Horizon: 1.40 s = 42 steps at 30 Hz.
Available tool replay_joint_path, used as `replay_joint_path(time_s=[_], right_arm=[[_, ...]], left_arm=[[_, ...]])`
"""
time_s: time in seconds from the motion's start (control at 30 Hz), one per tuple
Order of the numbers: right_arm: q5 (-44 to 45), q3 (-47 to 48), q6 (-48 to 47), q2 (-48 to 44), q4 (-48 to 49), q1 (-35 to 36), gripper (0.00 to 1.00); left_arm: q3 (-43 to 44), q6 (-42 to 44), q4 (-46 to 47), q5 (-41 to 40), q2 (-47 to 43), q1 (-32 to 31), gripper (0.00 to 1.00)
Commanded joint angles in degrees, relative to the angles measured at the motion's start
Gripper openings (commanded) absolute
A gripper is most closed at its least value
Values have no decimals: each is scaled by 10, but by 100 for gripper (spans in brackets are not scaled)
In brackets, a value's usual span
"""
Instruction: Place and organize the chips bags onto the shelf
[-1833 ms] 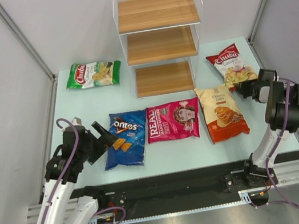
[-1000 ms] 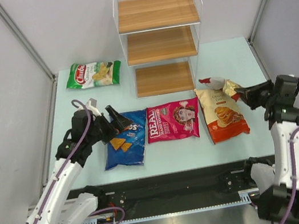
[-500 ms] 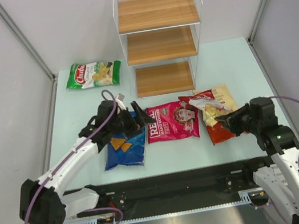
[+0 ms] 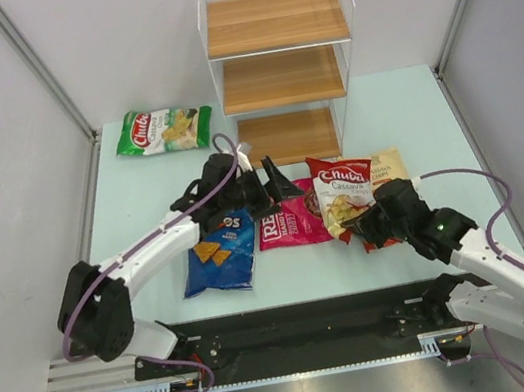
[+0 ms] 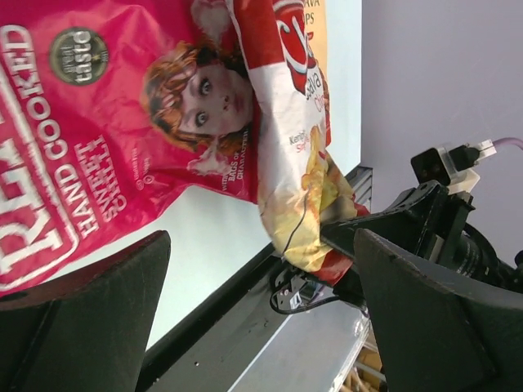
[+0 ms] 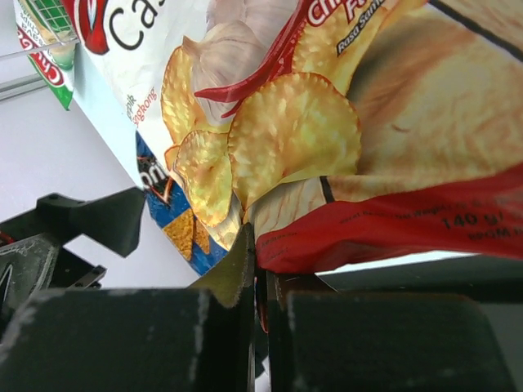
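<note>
Centre right of the overhead frame: the right gripper (image 4: 363, 231) is clamped on the red Chuba cassava bag (image 4: 345, 196), which stands raised off the pale table (image 4: 398, 101), just below the lowest board of the shelf (image 4: 277, 21) as the frame runs. The wrist view shows the two fingers (image 6: 221, 282) pinched together on the bag's flat bottom seam, the puffed body rising away from them.

The left gripper (image 4: 276, 182) hangs with its jaws spread wide and nothing between them, above the pink Real bag (image 4: 292, 219). The blue Doritos bag (image 4: 219, 251) lies flat to the left of centre. The orange-and-cream bag (image 4: 391, 165) is half hidden behind the raised red one. The green Chuba bag (image 4: 164, 130) sits alone at the upper left, well apart from the rest. All three shelf boards are bare.

From where I stand these bags look light and air-filled, their film glossy and likely slick, the chips inside easily crushed. The crimped end seam seems the sound place to take hold. A squeeze on the pillowed middle would probably slide off or break the contents. Held by one edge, a bag may sag or swing, so it wants a slow, level carry onto a board.
</note>
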Motion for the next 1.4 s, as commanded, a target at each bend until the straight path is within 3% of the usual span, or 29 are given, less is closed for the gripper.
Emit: replay_joint_path(time_s=[0.0,0.3,0.6,0.67,0.7,0.83,0.87,0.9,0.93,0.97,1.03,1.1,1.37], right_arm=[[25,11,27,22,79,12,0],[4,12,27,28,83,10,0],[-22,8,17,17,67,7,0],[-26,5,17,11,64,7,0],[-27,3,16,8,63,7,0],[-27,-8,22,-11,57,7,0],[-27,-13,23,-17,57,7,0],[-27,-14,27,-28,54,7,4],[-25,-14,29,-34,51,7,12],[-22,-15,30,-41,36,7,33],[-5,-10,45,-60,10,11,53],[20,-8,66,-75,-32,21,65],[60,-51,154,-121,-54,57,92]], left_arm=[[42,8,34,25,37,-29,100],[108,28,97,99,160,-78,98],[163,43,111,95,234,-88,97],[167,44,122,92,238,-88,93],[166,43,126,91,239,-88,88],[158,43,146,99,237,-88,39],[154,38,154,102,235,-88,32],[149,36,158,103,232,-88,26],[138,28,168,103,228,-88,13],[131,23,174,103,225,-88,9],[112,4,200,107,221,-88,3],[103,-27,216,107,219,-88,0],[106,-71,234,107,227,-88,0]])
